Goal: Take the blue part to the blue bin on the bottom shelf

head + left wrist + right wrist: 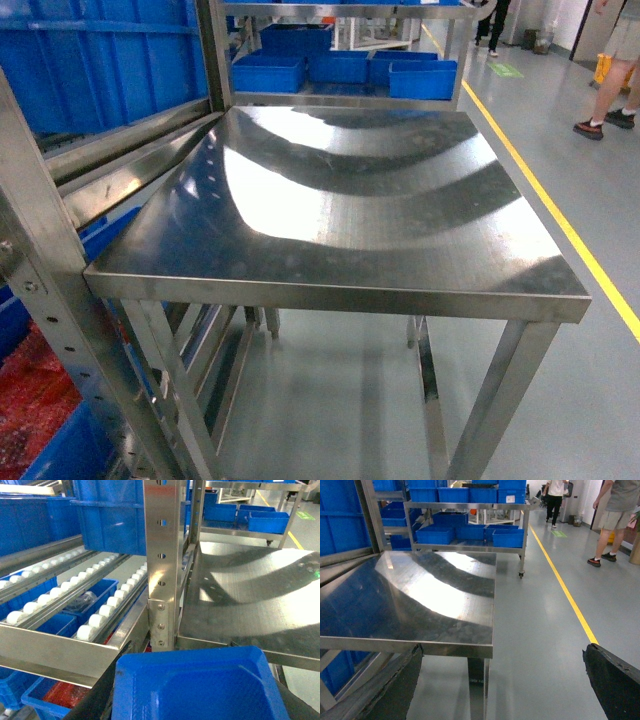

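Observation:
In the left wrist view my left gripper (200, 656) is shut on the blue part (200, 690), a bright-blue boxy piece with a recessed face that fills the space between the black fingers (100, 692). It hangs in front of the steel rack's upright post (162, 565). To the left runs a shelf level (60, 652) with a flat front rail and rows of white rollers. A large blue crate (110, 520) stands further back on the rollers; I cannot tell whether it is the blue bin. My right gripper (502, 657) is open and empty above the floor by the table corner. Neither gripper shows in the head view.
A shiny steel table (340, 200) stands right of the rack. Below the rollers sit a blue crate with a clear bag (87, 600) and one with red packets (60, 697). A cart of blue bins (470, 532) stands behind; people (615, 520) walk by the yellow floor line (565, 590).

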